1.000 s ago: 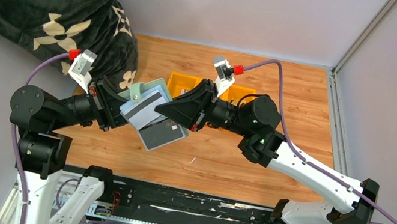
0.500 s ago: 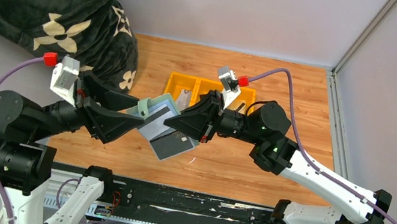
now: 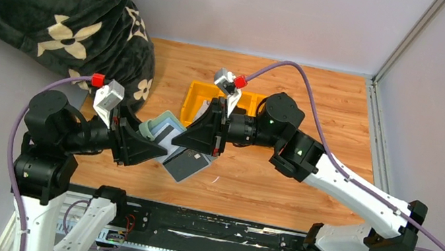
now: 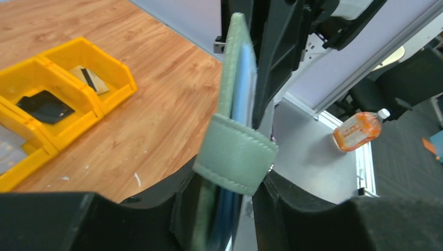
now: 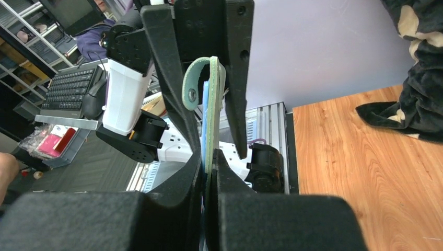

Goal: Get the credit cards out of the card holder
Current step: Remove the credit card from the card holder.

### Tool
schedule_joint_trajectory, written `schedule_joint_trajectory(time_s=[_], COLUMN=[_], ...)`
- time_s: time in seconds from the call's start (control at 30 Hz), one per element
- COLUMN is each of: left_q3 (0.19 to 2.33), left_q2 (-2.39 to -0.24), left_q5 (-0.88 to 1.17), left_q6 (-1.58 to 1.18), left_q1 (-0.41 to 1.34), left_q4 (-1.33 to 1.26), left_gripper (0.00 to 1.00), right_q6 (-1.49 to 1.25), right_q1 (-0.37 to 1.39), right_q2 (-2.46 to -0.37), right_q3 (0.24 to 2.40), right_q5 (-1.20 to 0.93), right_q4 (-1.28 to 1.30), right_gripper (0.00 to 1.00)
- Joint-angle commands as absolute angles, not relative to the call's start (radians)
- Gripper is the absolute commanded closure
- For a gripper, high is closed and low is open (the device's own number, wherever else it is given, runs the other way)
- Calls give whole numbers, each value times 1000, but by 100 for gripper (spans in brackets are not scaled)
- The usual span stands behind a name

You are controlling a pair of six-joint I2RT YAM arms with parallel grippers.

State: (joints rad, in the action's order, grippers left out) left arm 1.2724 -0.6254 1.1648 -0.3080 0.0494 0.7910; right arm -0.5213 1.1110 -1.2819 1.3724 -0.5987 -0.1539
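Card holder point(image 3: 158, 126) in right fingers point(image 5: 232, 209)

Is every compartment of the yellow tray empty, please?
No, the yellow tray holds a black card in one compartment and a striped tan card in the next.

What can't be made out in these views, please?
- Card holder contents: both wrist views see it edge-on; overhead, the right pincer overlaps it.
- Left pincer grip on it: strap hides contact, left wrist view.
- Yellow tray contents: right arm covers most overhead; frame edge cuts it, left wrist.
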Motion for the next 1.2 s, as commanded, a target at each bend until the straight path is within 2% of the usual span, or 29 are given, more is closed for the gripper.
schedule_joint_trajectory(time_s=[0.0,0.13,0.23,0.3,0.4,0.47,0.53,0.63,0.83,0.9,0.93,1.03,1.07,1.1,1.17], left_q3=[1267,1283,1296,1303,1296,1262,1224,1172,1174,1177,1177,1173,1168,1159,1148], left_q2=[-603,-601,-600,-598,-594,-585,-571,-558,-585,-584,-582,-576,-575,-576,-578], left_q5=[1186,1190,1200,1192,1171,1172,1170,1156,1141,1124,1116,1093,1087,1086,1089], left_q6=[-278,-287,-300,-304,-356,-456,-564,-709,-781,-787,-787,-789,-794,-801,-818], left_q1=[54,54,54,54,54,54,55,54,54,54,54,54,54,54,54], left_q4=[825,825,829,830,787,693,555,417,368,367,371,381,382,379,372], left_gripper=[63,74,75,79,90,96,100,100,100,100,100,87,78,65,53], right_q6=[-474,-452,-452,-454,-455,-464,-485,-535,-611,-609,-607,-599,-590,-576,-560], right_q1=[1115,1113,1105,1102,1101,1096,1082,1055,1030,1026,1024,1017,1017,1017,1017], right_q2=[-1299,-1309,-1317,-1325,-1336,-1338,-1334,-1305,-1223,-1210,-1207,-1217,-1226,-1234,-1249], right_q3=[1426,1441,1448,1452,1456,1455,1443,1392,1251,1240,1241,1271,1291,1317,1345], right_q5=[-673,-694,-720,-750,-783,-789,-793,-816,-842,-844,-844,-855,-860,-865,-880], right_q4=[-107,-81,-74,-78,-83,-82,-95,-161,-299,-287,-278,-232,-204,-165,-123], right_gripper=[100,100,99,94,79,65,57,51,55,62,68,86,90,92,95])
